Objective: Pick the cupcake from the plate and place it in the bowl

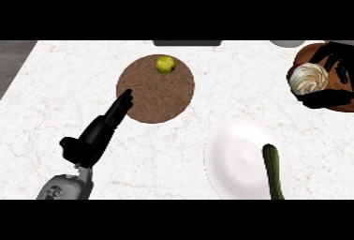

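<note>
Tabletop (83,117): pale marble, fills the frame. White plate (235,154) at lower right, a green cucumber (272,171) lying on its right part, running off the lower edge. Brown mat (155,93) at upper centre with a lime (165,64) near its top edge; both look like clutter, not part of the task. Brown bowl (307,54) at the upper right edge, mostly covered by the right hand (330,91). That hand has its black fingers curled round the cupcake (308,78), white frosting showing between them. So the cupcake is at the bowl's left rim, still clamped; can't tell if it touches the bowl's bottom. Judged: placing step, still carrying, a move further right and then release remain. Left hand (104,126) at lower left, fingers straight and together, tips touching or over the mat's left edge, holding nothing; looks parked out of the way.
</note>
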`<action>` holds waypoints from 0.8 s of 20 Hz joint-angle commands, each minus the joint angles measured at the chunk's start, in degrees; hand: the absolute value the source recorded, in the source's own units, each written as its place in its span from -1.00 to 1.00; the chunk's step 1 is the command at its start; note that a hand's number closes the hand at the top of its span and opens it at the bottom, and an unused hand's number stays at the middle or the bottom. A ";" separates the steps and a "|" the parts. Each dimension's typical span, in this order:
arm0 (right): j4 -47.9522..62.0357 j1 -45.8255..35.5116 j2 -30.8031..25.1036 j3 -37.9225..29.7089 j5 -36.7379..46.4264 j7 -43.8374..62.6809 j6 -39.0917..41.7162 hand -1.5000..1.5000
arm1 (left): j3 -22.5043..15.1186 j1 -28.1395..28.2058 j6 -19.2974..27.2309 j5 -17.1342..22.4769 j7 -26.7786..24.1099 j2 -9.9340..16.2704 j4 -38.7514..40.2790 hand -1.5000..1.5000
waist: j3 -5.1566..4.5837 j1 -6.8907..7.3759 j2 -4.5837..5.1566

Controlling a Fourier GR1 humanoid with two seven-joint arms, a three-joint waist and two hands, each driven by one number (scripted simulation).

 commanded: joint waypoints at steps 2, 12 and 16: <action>10.85 -3.00 -1.36 -3.76 3.38 -4.50 -2.84 1.00 | -2.69 3.72 0.14 -1.83 1.11 -1.33 -4.70 0.00 | 0.02 0.84 0.15; 38.57 -15.05 -7.31 -8.97 11.44 -18.19 -16.86 1.00 | -1.07 2.12 -1.92 -1.71 -2.20 -1.50 0.13 0.00 | 0.06 1.66 0.54; 50.01 -16.14 -7.81 -6.70 12.82 -19.97 -10.69 1.00 | -0.46 -2.08 -0.96 -1.50 2.32 -2.06 -1.49 0.00 | 0.13 2.45 0.96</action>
